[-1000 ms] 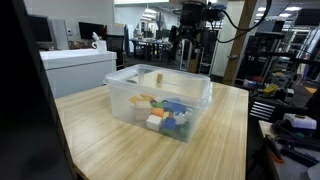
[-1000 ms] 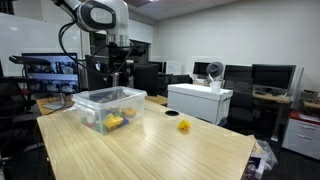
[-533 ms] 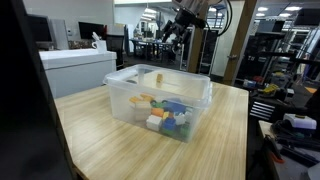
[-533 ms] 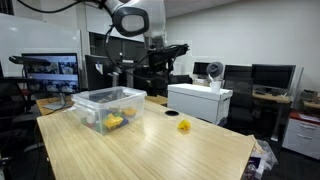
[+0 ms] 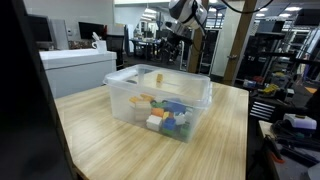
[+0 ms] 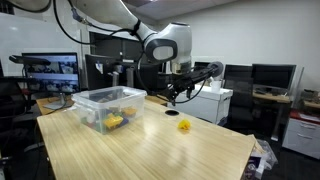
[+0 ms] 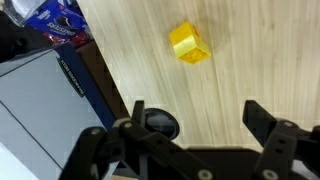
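above the wooden table (image 6: 150, 140), well apart from the clear plastic bin (image 6: 108, 97), the gripper (image 7: 195, 110) is held in the air with its jaws spread wide and nothing between them. a small yellow block (image 7: 189, 44) is seen lying alone on the bare wood, below the gripper and a little ahead of the fingertips in the wrist view; in an exterior view it rests between the bin and the white box (image 6: 200, 101), touching neither. no contact with the block has been made, and it is judged that nothing has yet been grasped or lifted: the descent, the closing of the jaws and any carrying are all left to be done. a heap of coloured blocks (image 5: 165, 113) is already held inside the bin, yellow, blue, green and white ones among them.

as for writing, little can be made out. a blue packet (image 7: 55, 22) at the upper edge of the wrist view carries some print, but it is too blurred to be read. no brand or label can be read on the bin, the white box or the arm, and the monitors (image 6: 50, 68) behind the table show pictures too small to be deciphered.
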